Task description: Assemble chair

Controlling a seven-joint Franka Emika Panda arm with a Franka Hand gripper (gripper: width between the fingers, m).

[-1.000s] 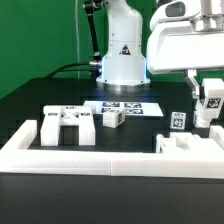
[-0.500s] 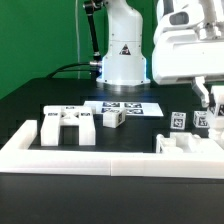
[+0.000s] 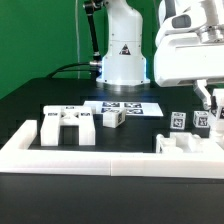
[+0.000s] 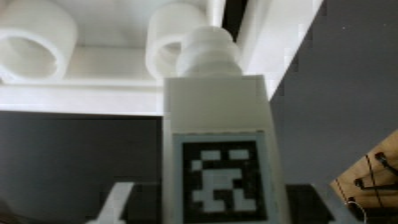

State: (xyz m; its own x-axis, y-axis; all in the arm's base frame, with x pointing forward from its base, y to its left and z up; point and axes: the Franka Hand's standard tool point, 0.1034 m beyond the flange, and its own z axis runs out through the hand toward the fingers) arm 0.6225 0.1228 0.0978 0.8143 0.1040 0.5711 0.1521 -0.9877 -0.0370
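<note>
At the exterior view's right, my gripper (image 3: 204,108) hangs low over the table, shut on a white chair post (image 3: 203,121) with a tag. The wrist view shows that post (image 4: 217,110) upright between the fingers (image 4: 121,200). Its tag faces the camera and its rounded tip points at a white chair piece (image 4: 71,60) with two round stubs. In the exterior view a white chair piece (image 3: 186,145) lies just in front of the held post. A bracket-like piece (image 3: 68,125) stands at the left. A small tagged block (image 3: 111,117) sits mid-table.
Another small tagged post (image 3: 178,121) stands beside the held one. The marker board (image 3: 128,106) lies behind the block, in front of the robot base (image 3: 122,62). A long low white border wall (image 3: 100,156) runs along the front.
The gripper has shifted slightly sideways with the post. It is still moving slowly.
</note>
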